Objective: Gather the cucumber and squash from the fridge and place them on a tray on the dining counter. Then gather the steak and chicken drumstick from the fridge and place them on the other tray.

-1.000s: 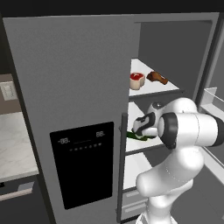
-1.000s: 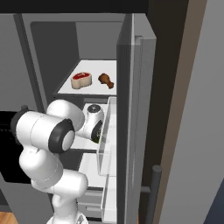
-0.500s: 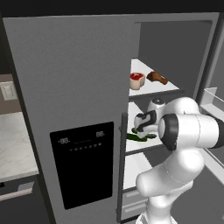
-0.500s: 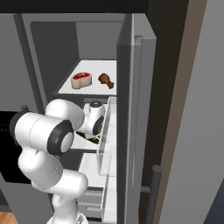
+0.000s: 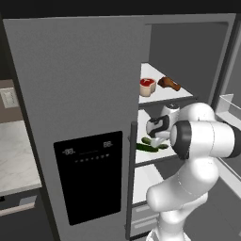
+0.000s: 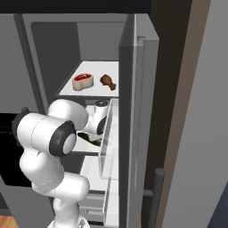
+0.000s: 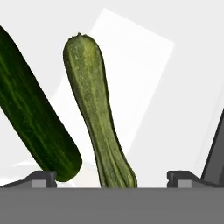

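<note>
Kitchen: a tall grey side-by-side fridge [image 5: 84,94] with a black dispenser panel is seen with its right compartment opened.
Gripper [image 7: 111,177]: reached onto the middle white shelf [image 5: 155,155]; its dark fingertips [image 7: 41,177] are spread wide, nothing clasped.
Squash: a pale green ribbed squash [image 7: 97,113] is framed between the tips.
Cucumber: a dark green cucumber [image 7: 33,118] is laid just beside it.
Upper shelf: a red cream-rimmed steak [image 5: 147,86] and brown chicken drumstick [image 5: 169,84] are placed near each other.
</note>
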Robot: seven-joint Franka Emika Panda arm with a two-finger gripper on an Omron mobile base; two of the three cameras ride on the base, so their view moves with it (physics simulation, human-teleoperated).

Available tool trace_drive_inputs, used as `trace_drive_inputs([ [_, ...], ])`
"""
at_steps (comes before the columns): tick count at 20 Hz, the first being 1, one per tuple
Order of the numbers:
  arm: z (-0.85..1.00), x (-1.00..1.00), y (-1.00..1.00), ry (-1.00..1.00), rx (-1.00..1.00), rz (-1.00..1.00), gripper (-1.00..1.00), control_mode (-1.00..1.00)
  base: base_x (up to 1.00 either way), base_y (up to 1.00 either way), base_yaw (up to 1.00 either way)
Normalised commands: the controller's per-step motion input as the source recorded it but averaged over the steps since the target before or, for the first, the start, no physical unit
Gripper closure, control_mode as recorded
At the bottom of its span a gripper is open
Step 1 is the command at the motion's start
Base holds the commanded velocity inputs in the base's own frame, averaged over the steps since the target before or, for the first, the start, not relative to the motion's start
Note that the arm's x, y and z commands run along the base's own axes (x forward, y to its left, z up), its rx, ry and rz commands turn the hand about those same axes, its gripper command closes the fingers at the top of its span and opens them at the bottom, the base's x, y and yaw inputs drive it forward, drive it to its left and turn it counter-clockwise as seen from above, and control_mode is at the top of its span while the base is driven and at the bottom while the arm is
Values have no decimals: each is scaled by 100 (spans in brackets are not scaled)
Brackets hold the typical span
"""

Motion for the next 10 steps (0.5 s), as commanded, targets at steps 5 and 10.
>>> trace_drive_inputs([
  [5,-14,-4,-6,-2,0,11,-100,-100,0,0,0],
  [10,-20,0,0,0,-1,10,-100,-100,0,0,0],
])
